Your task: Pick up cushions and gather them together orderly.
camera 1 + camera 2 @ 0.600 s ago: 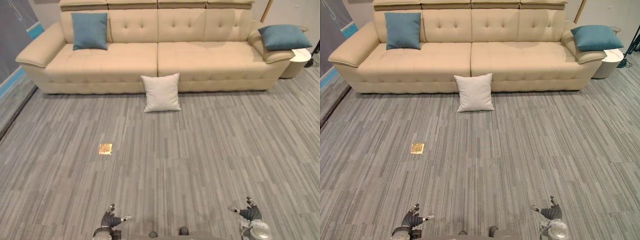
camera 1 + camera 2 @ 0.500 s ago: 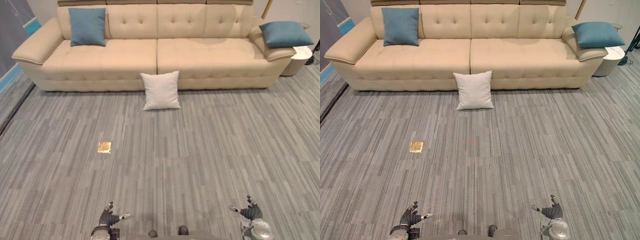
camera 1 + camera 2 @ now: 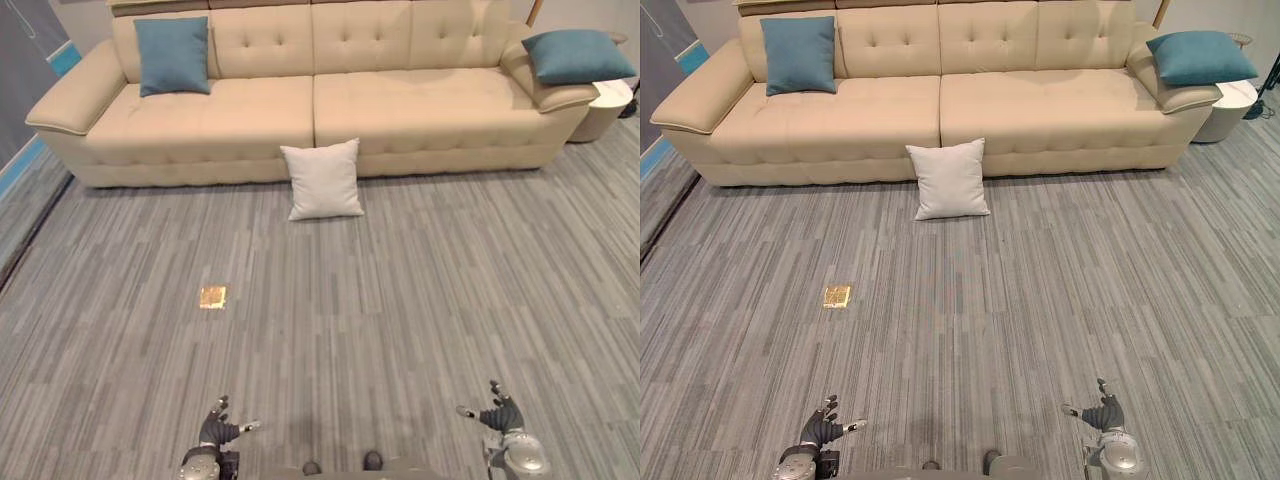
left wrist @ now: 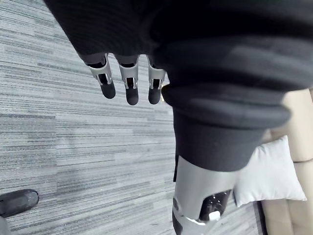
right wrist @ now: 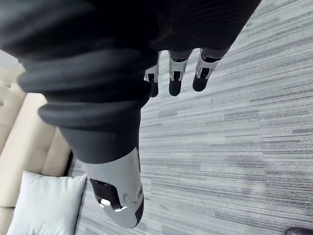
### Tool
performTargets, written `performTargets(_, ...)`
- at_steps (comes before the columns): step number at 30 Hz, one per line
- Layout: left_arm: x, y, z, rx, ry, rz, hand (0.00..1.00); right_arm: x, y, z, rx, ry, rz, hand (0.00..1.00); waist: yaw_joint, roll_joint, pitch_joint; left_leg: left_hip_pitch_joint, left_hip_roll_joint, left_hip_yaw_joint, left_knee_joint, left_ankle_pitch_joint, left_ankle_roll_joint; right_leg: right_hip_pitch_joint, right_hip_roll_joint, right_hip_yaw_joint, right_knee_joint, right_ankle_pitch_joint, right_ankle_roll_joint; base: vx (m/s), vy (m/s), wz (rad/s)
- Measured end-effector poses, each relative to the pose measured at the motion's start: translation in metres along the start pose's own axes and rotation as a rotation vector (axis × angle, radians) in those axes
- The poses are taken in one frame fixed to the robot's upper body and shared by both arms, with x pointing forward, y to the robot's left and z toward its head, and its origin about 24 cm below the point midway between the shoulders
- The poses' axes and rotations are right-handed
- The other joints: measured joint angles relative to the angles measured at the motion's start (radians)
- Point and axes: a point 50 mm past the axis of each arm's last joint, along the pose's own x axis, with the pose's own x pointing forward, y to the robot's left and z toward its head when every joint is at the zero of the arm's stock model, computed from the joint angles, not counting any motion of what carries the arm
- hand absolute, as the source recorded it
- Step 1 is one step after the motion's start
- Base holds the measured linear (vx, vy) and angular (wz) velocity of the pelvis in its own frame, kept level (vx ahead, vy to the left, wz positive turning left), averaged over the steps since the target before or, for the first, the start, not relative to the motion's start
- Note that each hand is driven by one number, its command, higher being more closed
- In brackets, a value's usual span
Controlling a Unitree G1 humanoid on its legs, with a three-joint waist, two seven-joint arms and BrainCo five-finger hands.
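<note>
View shifted slightly; nothing else moved. Left hand, right hand low, fingers apart, empty: pre-approach. White cushion leans on sofa front, well ahead of fingers; teal cushions at sofa ends.

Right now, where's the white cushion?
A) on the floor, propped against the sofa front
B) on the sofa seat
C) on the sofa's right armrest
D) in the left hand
A: the white cushion stands on the grey carpet, propped against the front of the beige sofa near its middle. The left hand and the right hand are open and hold nothing.
</note>
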Motion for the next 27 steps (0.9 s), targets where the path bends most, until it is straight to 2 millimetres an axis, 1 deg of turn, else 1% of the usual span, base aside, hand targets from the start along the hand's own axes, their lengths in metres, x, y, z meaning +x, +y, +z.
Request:
performTargets(2, 0.0, 0.0, 0.005, -0.002, -0.02, -0.001, 0.0, 0.0, -0.001, -0.001, 0.01, 0.003, -0.005, 0.0, 0.001, 0.001, 0.002, -0.017, 0.004, 0.008, 0.027, -0.023, 0.002, -0.016, 0.0, 0.002, 0.012, -0.004, 0.004, -0.06, 0.015, -0.04)
performTargets(4, -0.001, 0.0, 0.005, -0.006, -0.03, 0.001, 0.0, 0.001, 0.0, 0.001, 0.017, 0.001, -0.006, 0.0, 0.005, 0.003, 0.002, -0.048, 0.009, 0.03, 0.06, -0.046, 0.013, -0.038, 0.001, 0.015, 0.025, -0.009, 0.007, -0.05, 0.033, -0.23)
performTargets(6, -0.002, 0.001, 0.007, -0.009, -0.042, 0.002, 0.0, 0.004, 0.001, 0.006, 0.039, -0.004, -0.009, 0.0, 0.01, 0.004, 0.003, -0.085, 0.014, 0.056, 0.105, -0.076, 0.024, -0.081, 0.002, 0.036, 0.064, -0.031, 0.023, -0.03, 0.048, -0.35)
performTargets(7, -0.002, 0.001, 0.007, -0.014, -0.042, 0.003, 0.0, 0.006, 0.001, 0.004, 0.058, 0.012, -0.014, 0.0, 0.017, 0.004, 0.004, -0.101, 0.014, 0.072, 0.135, -0.099, 0.031, -0.113, -0.003, 0.051, 0.114, -0.056, 0.038, 0.03, 0.096, -0.38)
performTargets(8, -0.002, 0.001, 0.008, -0.028, -0.043, 0.005, 0.0, 0.006, 0.002, 0.002, 0.063, 0.029, -0.015, 0.0, 0.028, 0.004, 0.007, -0.108, 0.012, 0.083, 0.164, -0.124, 0.036, -0.137, -0.012, 0.057, 0.174, -0.084, 0.066, 0.03, 0.085, -0.31)
performTargets(9, -0.002, 0.001, 0.009, -0.031, -0.046, 0.006, 0.0, 0.006, 0.002, -0.001, 0.065, 0.042, -0.015, 0.0, 0.028, 0.005, 0.01, -0.108, 0.009, 0.084, 0.175, -0.136, 0.04, -0.147, -0.019, 0.054, 0.209, -0.096, 0.086, 0.05, 0.115, -0.19)
performTargets(10, -0.001, 0.002, 0.011, -0.04, -0.055, 0.008, 0.0, 0.005, 0.003, -0.005, 0.069, 0.062, -0.014, 0.0, 0.028, 0.003, 0.019, -0.103, 0.0, 0.084, 0.188, -0.163, 0.047, -0.182, -0.035, 0.039, 0.306, -0.111, 0.109, 0.08, 0.096, -0.08)
performTargets(11, -0.001, 0.004, 0.014, -0.043, -0.065, 0.012, 0.0, 0.004, 0.005, -0.006, 0.085, 0.074, -0.011, 0.0, 0.025, 0.001, 0.033, -0.079, -0.01, 0.078, 0.187, -0.184, 0.063, -0.235, -0.057, 0.017, 0.446, -0.112, 0.111, 0.08, 0.096, -0.02)
performTargets(12, 0.001, 0.005, 0.018, -0.041, -0.078, 0.014, 0.0, 0.004, 0.007, -0.007, 0.094, 0.078, -0.009, 0.0, 0.022, -0.001, 0.042, -0.06, -0.016, 0.077, 0.189, -0.189, 0.069, -0.274, -0.07, 0.001, 0.527, -0.117, 0.11, 0.22, 0.067, 0.03)
performTargets(13, 0.001, 0.01, 0.021, -0.036, -0.087, 0.023, 0.0, 0.003, 0.009, -0.009, 0.104, 0.086, -0.004, 0.0, 0.015, -0.008, 0.056, -0.029, -0.021, 0.074, 0.188, -0.199, 0.082, -0.315, -0.088, -0.024, 0.615, -0.147, 0.1, 0.26, 0.055, 0.06)
performTargets(14, 0.001, 0.013, 0.021, -0.037, -0.087, 0.031, 0.0, 0.003, 0.009, -0.008, 0.104, 0.086, -0.005, 0.0, 0.009, -0.001, 0.063, -0.007, -0.02, 0.068, 0.184, -0.205, 0.074, -0.351, -0.094, -0.054, 0.616, -0.163, 0.089, 0.33, 0.064, 0.09)
performTargets(15, 0.002, 0.014, 0.022, -0.036, -0.088, 0.034, 0.0, 0.003, 0.009, -0.008, 0.104, 0.084, -0.005, 0.0, 0.0, 0.002, 0.066, 0.0, -0.018, 0.061, 0.179, -0.21, 0.074, -0.369, -0.099, -0.071, 0.597, -0.164, 0.087, 0.31, 0.027, 0.29)
performTargets(16, 0.004, 0.014, 0.027, -0.035, -0.103, 0.035, 0.0, 0.005, 0.009, -0.005, 0.105, 0.077, -0.007, 0.0, -0.009, -0.008, 0.075, 0.026, -0.014, 0.044, 0.157, -0.213, 0.071, -0.396, -0.102, -0.097, 0.527, -0.158, 0.08, 0.38, -0.017, 0.42)
performTargets(17, 0.008, 0.012, 0.036, -0.039, -0.125, 0.027, 0.0, 0.006, 0.008, -0.003, 0.104, 0.072, -0.017, 0.0, -0.013, 0.007, 0.097, 0.054, -0.003, 0.03, 0.127, -0.214, 0.066, -0.425, -0.094, -0.12, 0.424, -0.131, 0.069, 0.41, -0.039, 0.48)
performTargets(18, 0.01, 0.01, 0.041, -0.038, -0.139, 0.021, 0.0, 0.006, 0.008, -0.001, 0.105, 0.067, -0.019, 0.0, -0.016, 0.004, 0.103, 0.083, 0.006, 0.019, 0.097, -0.211, 0.057, -0.441, -0.083, -0.128, 0.327, -0.083, 0.067, 0.49, -0.076, 0.45)
performTargets(19, 0.01, 0.009, 0.042, -0.036, -0.139, 0.019, 0.0, 0.007, 0.008, -0.001, 0.105, 0.064, -0.019, 0.0, -0.024, 0.007, 0.109, 0.108, 0.013, 0.006, 0.066, -0.207, 0.034, -0.449, -0.07, -0.126, 0.242, -0.033, 0.064, 0.56, -0.114, 0.48)
performTargets(20, 0.01, 0.008, 0.042, -0.033, -0.136, 0.019, 0.0, 0.006, 0.008, -0.001, 0.105, 0.064, -0.02, 0.0, -0.034, 0.006, 0.112, 0.138, 0.02, -0.009, 0.044, -0.207, 0.016, -0.46, -0.067, -0.121, 0.211, 0.024, 0.04, 0.72, -0.173, 0.65)
performTargets(21, 0.01, 0.007, 0.037, -0.037, -0.119, 0.025, 0.0, 0.004, 0.007, -0.005, 0.102, 0.074, -0.023, 0.0, -0.049, 0.005, 0.108, 0.169, 0.034, -0.028, 0.061, -0.217, -0.025, -0.469, -0.072, -0.109, 0.272, 0.126, -0.028, 0.62, -0.176, 0.49)
performTargets(22, 0.01, 0.005, 0.036, -0.043, -0.112, 0.023, 0.0, 0.006, 0.006, -0.002, 0.103, 0.064, -0.025, 0.0, -0.052, 0.015, 0.11, 0.165, 0.048, -0.03, 0.086, -0.216, -0.05, -0.48, -0.07, -0.12, 0.32, 0.09, -0.039, 0.63, -0.207, 0.31)
performTargets(23, 0.01, 0.004, 0.035, -0.043, -0.108, 0.022, 0.0, 0.007, 0.008, 0.003, 0.108, 0.051, -0.02, 0.0, -0.054, 0.017, 0.109, 0.155, 0.054, -0.029, 0.119, -0.202, -0.075, -0.483, -0.072, -0.125, 0.349, 0.058, -0.052, 0.64, -0.235, 0.04)
performTargets(24, 0.01, 0.001, 0.034, -0.051, -0.103, 0.015, 0.0, 0.009, 0.01, 0.01, 0.112, 0.024, -0.015, 0.0, -0.054, 0.02, 0.11, 0.115, 0.067, -0.022, 0.236, -0.158, -0.146, -0.463, -0.068, -0.127, 0.371, 0.006, -0.056, 0.65, -0.229, 0.08)
performTargets(25, 0.009, -0.003, 0.033, -0.061, -0.102, 0.008, 0.0, 0.01, 0.01, 0.014, 0.113, 0.008, -0.014, 0.0, -0.054, 0.027, 0.115, 0.059, 0.084, -0.021, 0.396, -0.101, -0.18, -0.417, -0.06, -0.133, 0.359, -0.024, -0.06, 0.65, -0.214, 0.1)
performTargets(26, 0.008, -0.009, 0.03, -0.077, -0.094, -0.002, 0.0, 0.01, 0.01, 0.015, 0.107, 0.0, -0.01, 0.0, -0.048, 0.038, 0.126, -0.029, 0.135, -0.018, 0.649, -0.026, -0.186, -0.318, -0.04, -0.138, 0.309, -0.043, -0.069, 0.62, -0.181, 0.01)
performTargets(27, 0.007, -0.012, 0.028, -0.086, -0.087, -0.01, 0.0, 0.009, 0.014, 0.016, 0.106, -0.003, -0.001, 0.0, -0.036, 0.035, 0.131, -0.096, 0.186, 0.016, 0.851, -0.045, -0.157, -0.221, -0.019, -0.135, 0.262, -0.052, -0.077, 0.6, -0.172, -0.1)
